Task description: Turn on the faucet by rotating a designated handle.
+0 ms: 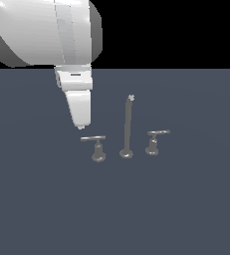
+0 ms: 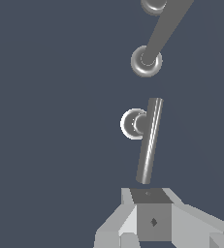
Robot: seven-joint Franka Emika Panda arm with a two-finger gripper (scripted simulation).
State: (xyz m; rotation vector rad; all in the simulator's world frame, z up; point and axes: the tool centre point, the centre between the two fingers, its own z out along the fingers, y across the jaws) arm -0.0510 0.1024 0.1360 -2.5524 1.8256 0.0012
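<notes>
The faucet stands on the dark floor as three grey metal parts. Its tall thin spout (image 1: 128, 124) rises from a round base in the middle. The handle (image 1: 93, 138), a long level bar on a slim stem, is at the exterior view's left of the spout. My gripper (image 1: 81, 125) hangs just above and beyond the bar's free end, apart from it. Its fingers are pressed together with nothing between them. In the wrist view the handle's bar (image 2: 150, 140) points at my gripper (image 2: 151, 196), a small gap away, and the spout's base (image 2: 146, 61) lies beyond.
The other handle (image 1: 155, 139), a shorter tilted bar on a chunkier stepped base, stands at the exterior view's right of the spout. Its base shows at the wrist view's edge (image 2: 154, 5). The flat dark grey floor (image 1: 37, 199) runs all around.
</notes>
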